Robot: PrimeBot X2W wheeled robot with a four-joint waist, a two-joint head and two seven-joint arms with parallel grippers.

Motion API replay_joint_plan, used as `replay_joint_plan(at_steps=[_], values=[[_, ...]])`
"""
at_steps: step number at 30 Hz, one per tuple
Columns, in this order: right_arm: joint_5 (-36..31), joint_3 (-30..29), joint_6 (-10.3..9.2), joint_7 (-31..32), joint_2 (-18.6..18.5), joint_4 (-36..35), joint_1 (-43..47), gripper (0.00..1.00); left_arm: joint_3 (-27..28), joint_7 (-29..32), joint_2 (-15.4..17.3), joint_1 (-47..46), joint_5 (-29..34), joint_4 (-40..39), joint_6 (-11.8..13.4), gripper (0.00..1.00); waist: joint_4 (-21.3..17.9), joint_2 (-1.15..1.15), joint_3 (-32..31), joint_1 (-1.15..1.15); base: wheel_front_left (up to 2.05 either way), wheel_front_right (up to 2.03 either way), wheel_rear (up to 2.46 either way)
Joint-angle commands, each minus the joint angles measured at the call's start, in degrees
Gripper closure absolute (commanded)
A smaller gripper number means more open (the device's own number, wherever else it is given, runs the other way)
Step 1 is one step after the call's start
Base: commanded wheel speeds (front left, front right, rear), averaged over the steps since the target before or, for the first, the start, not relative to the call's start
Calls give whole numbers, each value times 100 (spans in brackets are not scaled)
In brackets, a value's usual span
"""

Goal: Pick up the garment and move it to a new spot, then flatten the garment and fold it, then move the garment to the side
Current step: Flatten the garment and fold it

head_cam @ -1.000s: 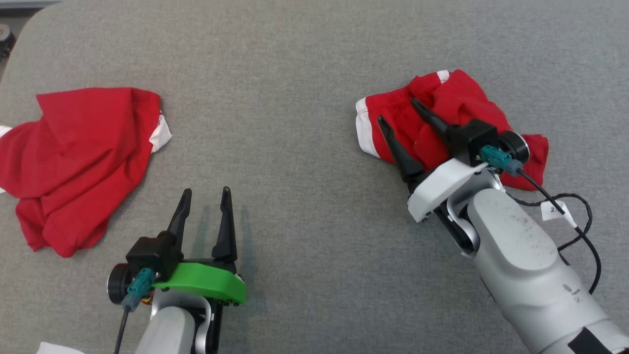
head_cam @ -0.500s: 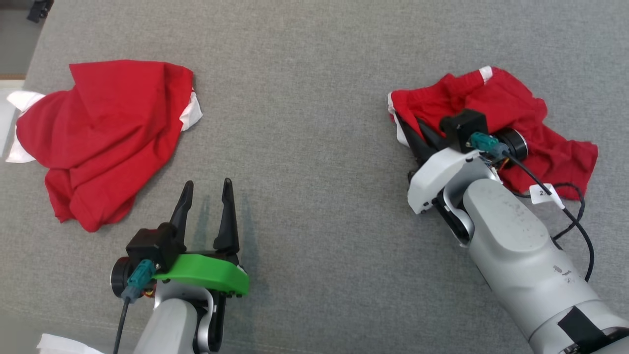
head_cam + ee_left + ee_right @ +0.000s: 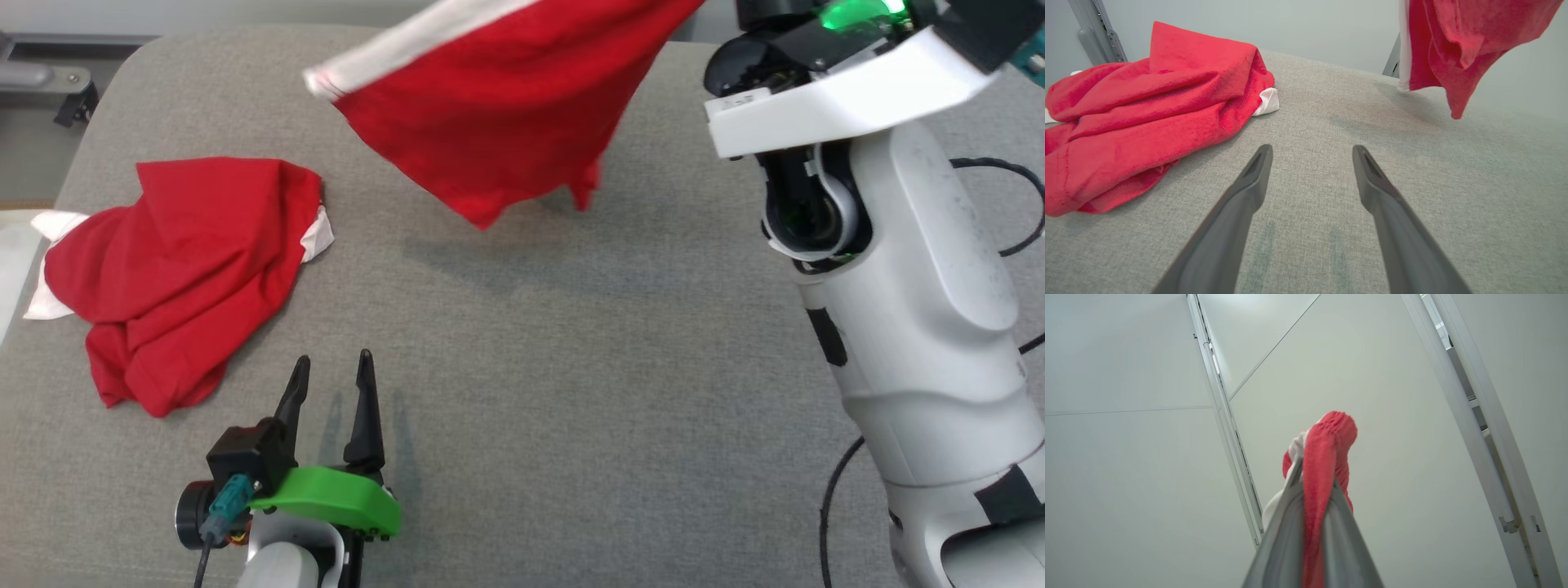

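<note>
Garment [image 3: 506,122] is now airborne: red cloth w/ a white band, hanging over the far half of the grey surface [image 3: 571,367], a bit right of centre, w/ its shadow just below. No part touches the surface.

A sec ago it lay crumpled near the right edge w/ the right gripper spread open over it. Half a sec ago the fingers were digging into its left end. Now the right gripper [image 3: 1316,477] is pinched fully together on a bunched bit incl. white trim. In the right wrist view the cloth is squeezed btw the two fingers and bulges past the tips. The arm has come up high above the far right part of the surface. The head cam has shifted too, so the picture's shift isn't things moving.

Meaning: the pick-up looks done and the grip looks solid. The carry to a new spot seems under way; flatten, fold & move aside are not yet done. Held at one point, the cloth hangs bunched, so it will prob. need spreading after set-down.

The left gripper [image 3: 335,357] sits low by the near edge, left of centre, fingers wide apart w/ nothing btw them. A second red garment [image 3: 180,269] lies heaped near the left edge, well apart from both grippers.
</note>
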Motion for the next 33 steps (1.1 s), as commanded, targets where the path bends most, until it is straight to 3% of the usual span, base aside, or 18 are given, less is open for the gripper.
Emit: replay_joint_plan(at_steps=[1,2,6,8,10,11,15,21,26,33], values=[[-103,-121,-2,0,-20,-18,259,100,72,-4,20,82,55,-29,-4,0,-247,0,-184,0,0,0,0],[-342,-512,-2,0,-32,89,598,100,157,-4,19,126,50,-77,11,0,-400,0,-202,0,0,0,0],[-877,-1161,-2,-1,-19,488,1412,100,187,-4,19,128,70,-126,-28,0,-633,0,-161,0,0,0,0],[-1102,-1542,-3,-1,-29,759,1953,88,173,-4,22,103,85,-130,-39,0,-747,0,-122,0,0,0,0],[-1286,-2001,-3,-1,-96,1078,2462,55,135,-3,20,51,98,-133,-60,0,-846,0,-77,0,0,0,0],[-1411,-2337,-3,-3,-133,1251,2705,1,110,-4,20,10,85,-136,-62,0,-892,0,-43,0,0,0,0],[-1862,-3334,-1,-6,-97,1590,3260,0,-35,-4,22,-135,66,-133,-80,0,-1031,0,22,0,0,0,0],[-2358,-3849,-1,-5,-48,1447,3493,0,-219,-4,22,-268,117,-139,-104,0,-1233,0,15,0,0,0,0],[-2957,-3681,-1,-5,-20,1087,3412,0,-409,-3,22,-337,87,-196,-136,0,-1268,0,-7,0,0,0,0],[-3009,-3380,-3,-4,-20,775,3343,0,-1023,-3,23,-548,-237,-137,-333,0,-1311,0,72,0,0,0,0]])
